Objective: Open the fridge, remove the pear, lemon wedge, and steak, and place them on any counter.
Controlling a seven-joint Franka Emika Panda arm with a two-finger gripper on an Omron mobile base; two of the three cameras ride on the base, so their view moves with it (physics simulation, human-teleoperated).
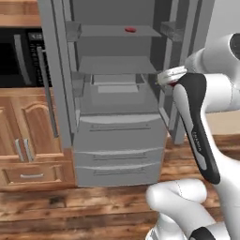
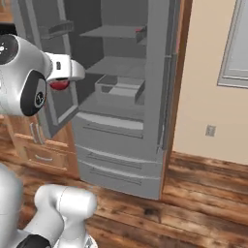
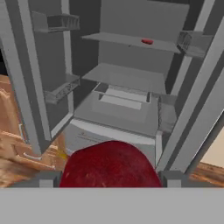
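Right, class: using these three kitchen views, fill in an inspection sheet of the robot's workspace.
Surface: upper shelf of the fridge, grey; both fridge doors open.
Job's things: steak, small, flat and red, lies on that upper shelf; dark red rounded item, possibly the pear, sits in the gripper.
Clutter: shallow grey tray on the fridge's lower level; door bins look bare.
Grippers: gripper out in front of the fridge, fingertips either side of the dark red rounded item, holding it.
Cables: nothing seen.
Surroundings: black microwave, light wooden cabinets, plank floor, beige wall with an outlet.
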